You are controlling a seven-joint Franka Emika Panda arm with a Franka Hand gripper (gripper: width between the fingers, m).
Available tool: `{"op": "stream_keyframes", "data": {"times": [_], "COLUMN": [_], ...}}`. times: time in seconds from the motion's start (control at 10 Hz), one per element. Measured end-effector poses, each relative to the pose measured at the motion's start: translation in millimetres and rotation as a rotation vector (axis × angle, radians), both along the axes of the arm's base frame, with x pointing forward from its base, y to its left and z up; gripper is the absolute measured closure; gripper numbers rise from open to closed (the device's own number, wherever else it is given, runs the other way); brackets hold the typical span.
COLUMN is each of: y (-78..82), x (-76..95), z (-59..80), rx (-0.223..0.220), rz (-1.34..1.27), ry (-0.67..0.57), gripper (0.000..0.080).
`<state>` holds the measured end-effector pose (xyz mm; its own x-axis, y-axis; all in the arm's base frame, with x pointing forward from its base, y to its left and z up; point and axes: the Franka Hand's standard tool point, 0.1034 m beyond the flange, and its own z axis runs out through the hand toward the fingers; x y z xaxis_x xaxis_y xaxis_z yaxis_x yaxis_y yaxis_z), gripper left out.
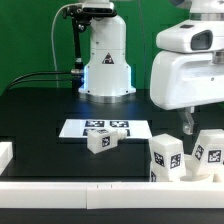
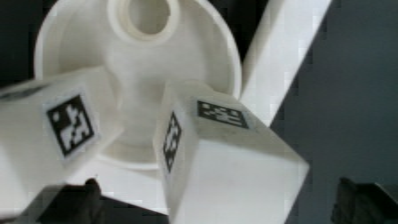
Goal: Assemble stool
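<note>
White plastic, round and flat: disc seat [image 2: 128, 95] of the stool, broad face turned toward the wrist camera, one hole through it near the rim. Against it, two short chunky white legs with square black-and-white tags, first leg [image 2: 228, 155] and second leg [image 2: 63, 118], both overlapping the disc's outline. Dark fingers [image 2: 68, 203] spread wide, clamped on nothing. First leg between them, just ahead of the tips; contact impossible to judge.

From the exterior view, two-finger gripper [image 1: 187, 124] hanging right above these two legs at the exterior view's right, near the long white border rail [image 1: 80, 186] along the front. Both legs upright there, long axes near vertical, tagged faces toward the camera. Seat mostly hidden behind them.

Third leg [image 1: 100, 141], white and tagged, well apart from the fingers on the black table [image 1: 40, 110]. Lying on its side just in front of the flat white marker board [image 1: 105, 127], long axis running across the exterior view from left to right.

Slim white strip slanting past the disc in the wrist view, same rail or another, cannot tell.
</note>
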<state>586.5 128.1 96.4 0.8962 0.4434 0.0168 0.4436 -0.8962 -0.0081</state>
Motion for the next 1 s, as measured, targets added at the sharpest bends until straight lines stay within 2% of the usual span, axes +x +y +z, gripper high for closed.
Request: {"op": "stream_keyframes", "data": {"times": [0.3,0.4,0.7,0.9,1.0], "y": [22.7,15.5,7.8,8.1,8.7], "x": [-6.2,-3.4,-0.3,13.3,12.3], "z": [-5.8,-4.9,-6.2,-16.3,-21.8], "rx": [-0.078,-0.072,-0.108,-0.160,-0.169], "rz": [0.561,0.624,0.803,1.027,1.076], "ry": [-0.001,-0.017,-0.004,0.024,0.034], "gripper": [0.0150,0.0150,0.0150,0.0150,0.0150]}}
